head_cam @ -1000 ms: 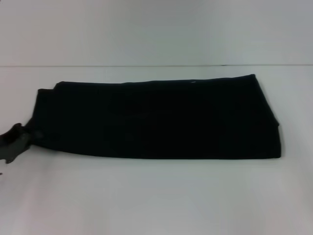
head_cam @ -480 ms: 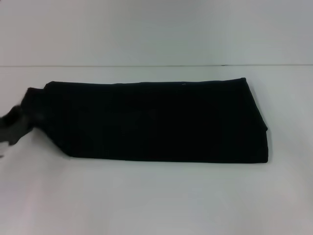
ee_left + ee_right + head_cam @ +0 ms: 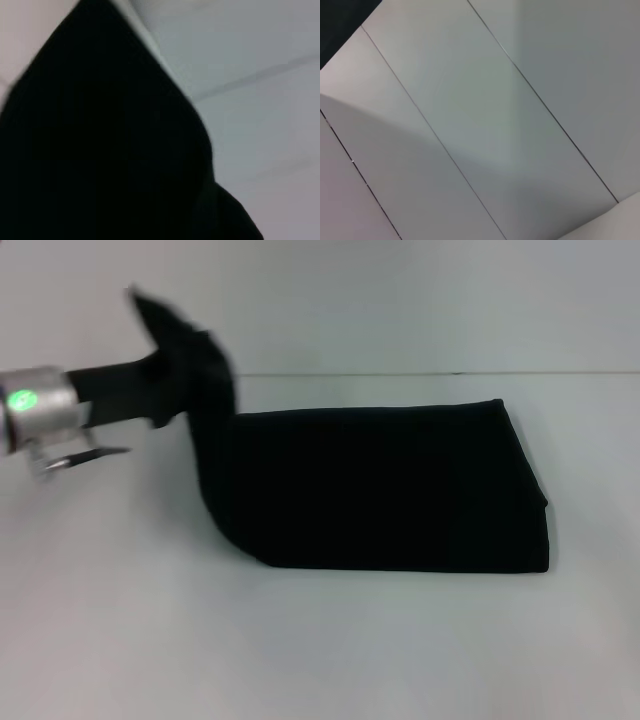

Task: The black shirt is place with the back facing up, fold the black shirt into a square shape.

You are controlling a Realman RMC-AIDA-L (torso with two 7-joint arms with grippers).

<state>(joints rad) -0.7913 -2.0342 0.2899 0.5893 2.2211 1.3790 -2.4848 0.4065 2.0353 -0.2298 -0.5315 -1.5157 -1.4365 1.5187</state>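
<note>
The black shirt (image 3: 385, 490) lies on the white table as a long folded band. Its left end is lifted off the table and hangs from my left gripper (image 3: 172, 352), which is shut on that end, above and left of the band. The right end lies flat. The left wrist view is mostly filled with the dark fabric (image 3: 100, 150). No lettering shows. A dark corner, likely the shirt (image 3: 340, 20), shows in the right wrist view. My right gripper is out of view.
The white table (image 3: 320, 650) extends in front of the shirt and on both sides. Its far edge (image 3: 400, 374) runs just behind the shirt. My left arm's silver wrist with a green light (image 3: 35, 405) reaches in from the left.
My left gripper has risen and moved right, lifting the shirt's left end off the table. The rest of the band has stayed in place.
</note>
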